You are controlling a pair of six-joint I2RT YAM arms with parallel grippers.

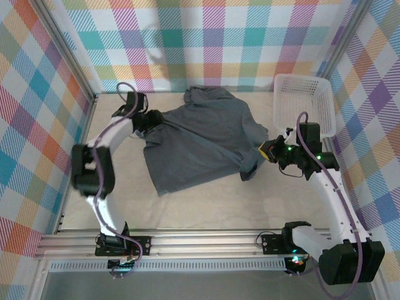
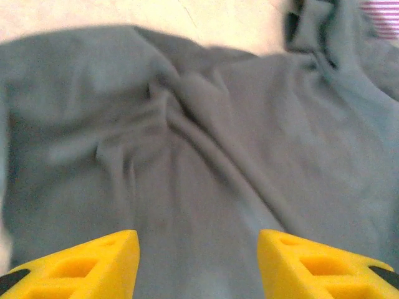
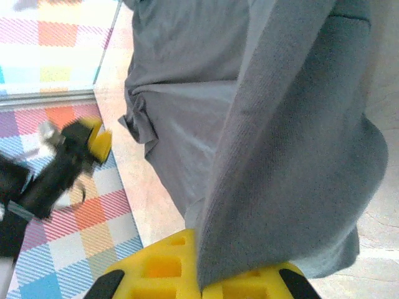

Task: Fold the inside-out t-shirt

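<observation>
The dark slate-grey t-shirt lies spread and rumpled across the middle of the table. My right gripper is at the shirt's right edge, its yellow fingers shut on a fold of the cloth, which hangs from them. My left gripper hovers over the shirt's upper left part; its yellow fingertips stand wide apart above wrinkled cloth with nothing between them. In the right wrist view the left gripper appears far off at the shirt's other side.
A white plastic basket stands at the back right, just behind the right arm. Checked walls close in the table on three sides. Bare beige tabletop lies in front of the shirt.
</observation>
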